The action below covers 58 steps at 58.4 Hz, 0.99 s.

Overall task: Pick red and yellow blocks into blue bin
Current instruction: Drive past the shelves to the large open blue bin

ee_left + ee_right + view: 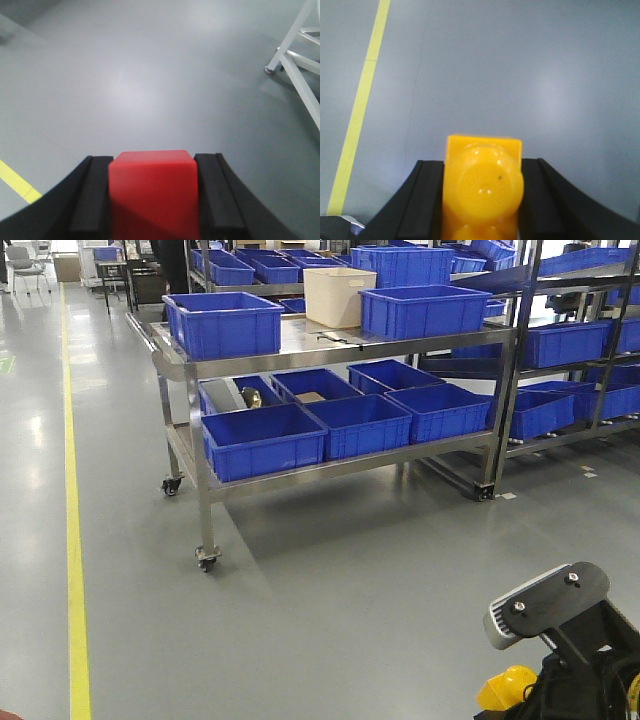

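The left end effector (154, 170) is closed partway on the red cube (152, 200), pads pressed to both its sides, with grey floor (150, 75) beyond its tips. The right end effector (481, 170) clamps the yellow brick (482, 185), a stud facing outward. Well ahead of both, on the cart's steel tabletop (300, 340), sits what seems to be the blue bin (425, 310), beside a cream tub (338, 295)

The cube (152, 195) is plain red, unpatterned. The studded brick (482, 187) is glossy yellow. The left pincer (154, 215) and right pincer (481, 215) have black pads (92, 200). The floor (330, 590) is plain grey, with a yellow line (72, 540) at 9 o'clock. The crates (262, 440) are blue; the tub (338, 295) at 12 o'clock is cream. The worktop frame (205, 510) is silver.
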Tool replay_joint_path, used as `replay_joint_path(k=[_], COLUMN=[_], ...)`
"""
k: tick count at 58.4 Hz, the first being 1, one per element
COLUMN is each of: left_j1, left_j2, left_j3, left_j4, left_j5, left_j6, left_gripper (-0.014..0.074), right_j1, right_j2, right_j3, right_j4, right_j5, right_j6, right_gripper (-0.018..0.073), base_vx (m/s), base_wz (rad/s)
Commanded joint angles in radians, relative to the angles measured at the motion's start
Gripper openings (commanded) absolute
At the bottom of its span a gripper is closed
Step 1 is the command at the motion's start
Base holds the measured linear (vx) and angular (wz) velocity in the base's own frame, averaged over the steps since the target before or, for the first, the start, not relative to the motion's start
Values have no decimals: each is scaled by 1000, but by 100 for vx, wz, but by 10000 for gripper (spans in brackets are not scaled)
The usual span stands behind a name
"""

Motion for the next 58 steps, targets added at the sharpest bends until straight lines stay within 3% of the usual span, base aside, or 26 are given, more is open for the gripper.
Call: replay_joint_path(k=[1,58], left_j1=[-2,-2], left_j2=[0,0], left_j3=[-25,-25], left_j4=[-23,-23], left_j5=[-62,-60], left_j6=[-4,-4], left_gripper=[234,234], right_j1=[1,1], right_j2=[-22,-22], right_j3=[-28,-28], right_j4=[-18,-18], right_j5=[-48,-38], right_j6=[-9,-9], right_gripper=[225,225], base_vx=[47,48], base_wz=[-6,-23])
